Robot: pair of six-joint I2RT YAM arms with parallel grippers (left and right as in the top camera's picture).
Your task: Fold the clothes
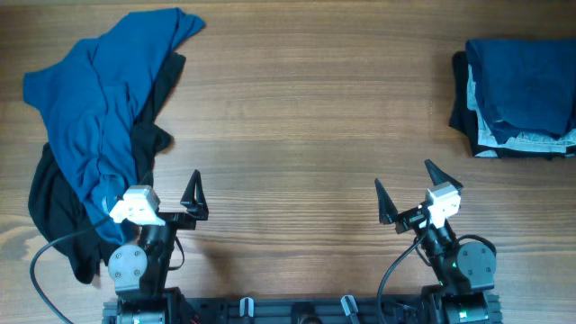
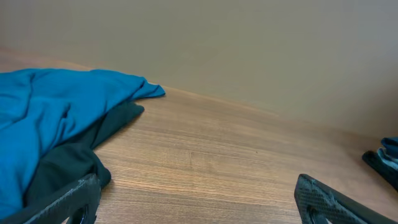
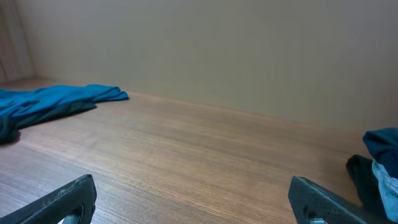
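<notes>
Both end effectors are raised at the near edge of the desk (image 1: 306,108). The jaws of the left end effector (image 2: 198,186) and of the right end effector (image 3: 193,183) stand wide apart, with nothing between them.

Unfolded work: a blue shirt (image 1: 90,99) lies crumpled over a black garment (image 1: 54,207) at the far-left of the desk. The heap's long axis runs nearly front to back, along the left side of the desk. Its near end comes right beside the left end effector; the bulk lies ahead and to that arm's left. In the left wrist view the shirt fills the left side and its far tip points right.

The left arm is clearly nearer. The right end effector is well apart from the heap, which shows only as a thin strip far left in its wrist view.

A folded stack (image 1: 522,85) sits at the far right, ahead of the right arm.

Judgement: the next grasp falls to the left arm, reaching leftward and forward.

Hard to read:
- no collar, hem or sleeve can be picked out on the shirt
- how far the black garment runs under it is hidden
- the left arm's outer finger is lost against dark cloth from overhead
- the stack is cut off at the frame edge
</notes>
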